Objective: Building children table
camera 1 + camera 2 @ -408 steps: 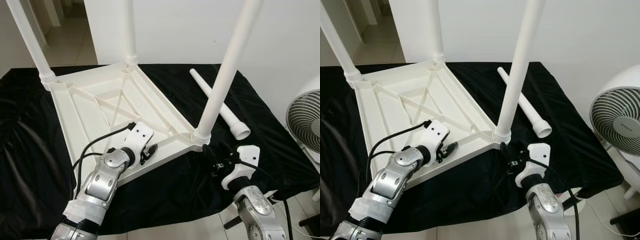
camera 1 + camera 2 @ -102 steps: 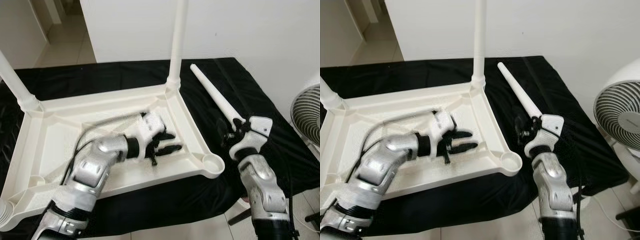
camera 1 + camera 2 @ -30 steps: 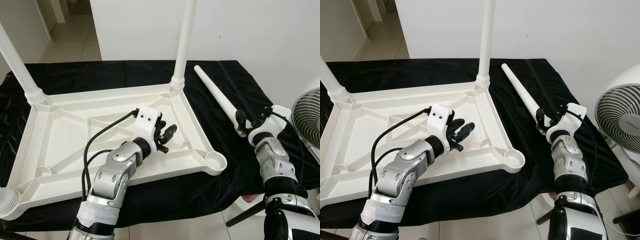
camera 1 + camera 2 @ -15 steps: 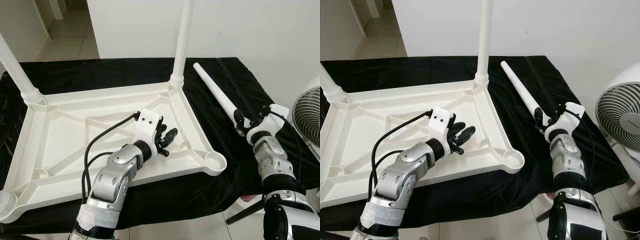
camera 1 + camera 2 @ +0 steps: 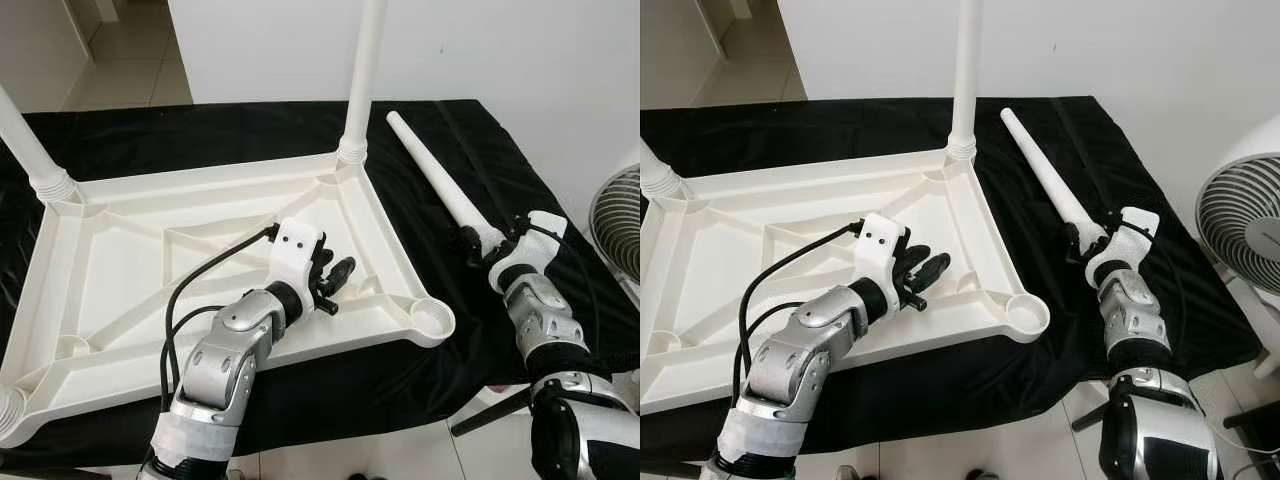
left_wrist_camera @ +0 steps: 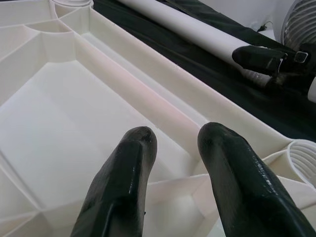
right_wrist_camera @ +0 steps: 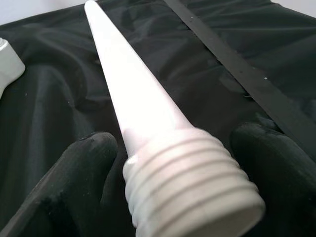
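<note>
While the upturned tabletop [image 5: 200, 250] lies on the black-draped desk [image 5: 480, 170], my left pincer [image 5: 335, 275] hovers over its ribbed underside near the empty corner socket [image 5: 432, 322], fingers [image 6: 123, 182] slightly parted. My right pincer [image 5: 1085, 243], spread wide, straddles the loose leg [image 7: 148, 123] beside the tabletop; the right wrist view reveals its threaded end.

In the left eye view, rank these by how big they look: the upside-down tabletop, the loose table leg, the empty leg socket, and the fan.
1. Tabletop, by far the largest.
2. Loose table leg, long and thin on the black cloth.
3. Fan, though the picture's edge cuts it off, so its rank is unsure.
4. Empty leg socket, the smallest.
</note>
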